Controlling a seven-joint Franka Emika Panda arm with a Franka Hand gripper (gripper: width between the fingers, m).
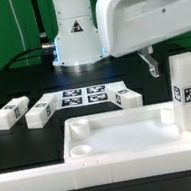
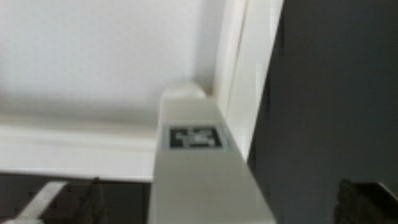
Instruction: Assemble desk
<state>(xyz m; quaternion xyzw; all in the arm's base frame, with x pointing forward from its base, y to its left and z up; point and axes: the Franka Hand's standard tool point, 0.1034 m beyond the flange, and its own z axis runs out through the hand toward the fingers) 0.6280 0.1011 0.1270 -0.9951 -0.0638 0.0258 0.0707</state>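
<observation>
Nearest me runs the white rail (image 1: 58, 181), and just behind it the desk panel (image 1: 122, 140) lies flat on the worktop (image 1: 6, 91), rim up. The upright leg (image 1: 189, 89) stands at the panel's corner on the exterior view's right. In the wrist view the claw (image 2: 205, 203) straddles that leg with its fingers (image 2: 54, 203) spread apart and a gap on either side, so it grips nothing.

I judge the step in hand to be seating this leg in its socket. To do it well I would keep the leg centred between the fingers and close squarely on its flat sides. Then I would hold it plumb and turn or press gently without dragging the panel. A skewed grip could tip the leg or jam it crooked.

Farther back, three loose legs (image 1: 38, 114) lie on their sides near the marker board (image 1: 83, 96), and the sockets (image 1: 80, 143) at the panel's other end stand bare.

I cannot tell whether the leg's foot is fully home, because the rim hides the joint. The wrist view is blurred and shows the leg, the panel and just the finger edges. In the exterior view the claw is mostly hidden behind the arm and the upright leg, and its tips are barely seen
</observation>
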